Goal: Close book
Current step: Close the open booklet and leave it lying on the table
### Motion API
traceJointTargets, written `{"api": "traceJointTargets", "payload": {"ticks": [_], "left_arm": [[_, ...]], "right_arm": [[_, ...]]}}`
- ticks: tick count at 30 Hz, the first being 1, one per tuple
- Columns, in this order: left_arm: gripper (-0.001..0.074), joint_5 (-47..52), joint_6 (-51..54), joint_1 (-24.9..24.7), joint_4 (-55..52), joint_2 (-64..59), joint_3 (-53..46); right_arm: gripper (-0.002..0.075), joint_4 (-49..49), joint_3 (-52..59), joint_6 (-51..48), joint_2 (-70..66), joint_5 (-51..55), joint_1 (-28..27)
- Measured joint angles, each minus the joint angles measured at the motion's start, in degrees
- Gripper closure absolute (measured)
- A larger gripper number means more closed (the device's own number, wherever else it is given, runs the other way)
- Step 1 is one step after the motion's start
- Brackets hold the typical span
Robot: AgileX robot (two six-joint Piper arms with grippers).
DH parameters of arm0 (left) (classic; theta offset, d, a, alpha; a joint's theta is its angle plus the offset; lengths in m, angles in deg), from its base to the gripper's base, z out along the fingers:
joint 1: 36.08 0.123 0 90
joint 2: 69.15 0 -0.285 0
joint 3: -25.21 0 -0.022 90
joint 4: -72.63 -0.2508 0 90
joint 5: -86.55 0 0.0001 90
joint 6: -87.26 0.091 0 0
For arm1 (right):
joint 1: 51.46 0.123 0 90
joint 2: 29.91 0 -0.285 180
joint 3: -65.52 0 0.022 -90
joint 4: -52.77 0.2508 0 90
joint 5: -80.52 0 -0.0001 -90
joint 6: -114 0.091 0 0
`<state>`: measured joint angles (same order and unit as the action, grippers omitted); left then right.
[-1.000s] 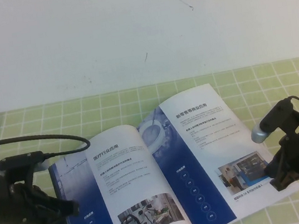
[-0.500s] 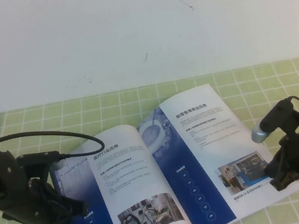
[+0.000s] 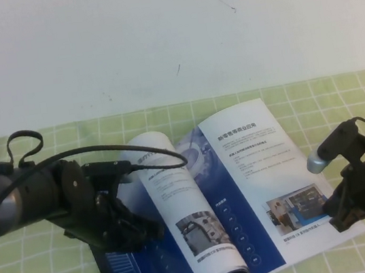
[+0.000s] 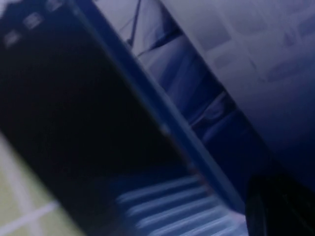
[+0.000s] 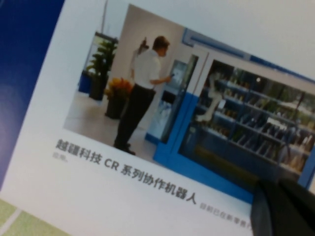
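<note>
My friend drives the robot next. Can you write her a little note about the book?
Left tool: low at the outer side of the raised left page.
Right tool: at the right page's near corner.
Book: on the green checked cloth, not closed; left page stands curled toward the middle, right page lies flat.
Left to do: swing the whole left side over until the book shuts.

On the book's (image 3: 213, 194) right-hand page (image 3: 260, 169), the caption (image 5: 125, 169) under a photo (image 5: 197, 113) reads "越疆科技 CR 系列协作机器人". A smaller grey line follows it but is too faint to read. The heading (image 3: 238, 132) at the top of that page reads "新零售等商业应用". The body text and the curled left page (image 3: 169, 186) are too small to read.
</note>
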<state>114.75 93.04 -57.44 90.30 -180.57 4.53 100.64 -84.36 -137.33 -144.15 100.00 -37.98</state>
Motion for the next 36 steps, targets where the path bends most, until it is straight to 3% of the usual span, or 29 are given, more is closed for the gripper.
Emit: {"api": "traceJointTargets", "payload": {"ticks": [7, 12, 17, 26, 36], "left_arm": [[0.0738, -5.8, -0.1, -3.2, 7.5, -2.2, 3.7], [0.0738, -4.1, 2.3, -3.7, 7.5, -3.1, 5.5], [0.0738, 0.1, -3.5, -3.7, -5.5, -0.3, 5.9], [0.0738, 14.4, -22.4, -3.7, -33.7, 5.8, 6.0], [0.0738, 16.8, -31.2, -1.5, -39.2, 5.7, 4.9]], "right_arm": [[0.0729, 0.1, -0.2, 0.7, -0.2, 0.5, 0.0], [0.0729, 0.1, -0.3, 0.9, -0.2, 0.6, 0.0], [0.0729, 0.1, -0.6, 2.3, 0.1, 1.5, 0.0], [0.0729, -1.1, -9.1, 7.5, 0.7, 15.1, 0.3], [0.0729, -4.6, -21.0, 8.2, -3.1, 14.5, 3.0]]}}
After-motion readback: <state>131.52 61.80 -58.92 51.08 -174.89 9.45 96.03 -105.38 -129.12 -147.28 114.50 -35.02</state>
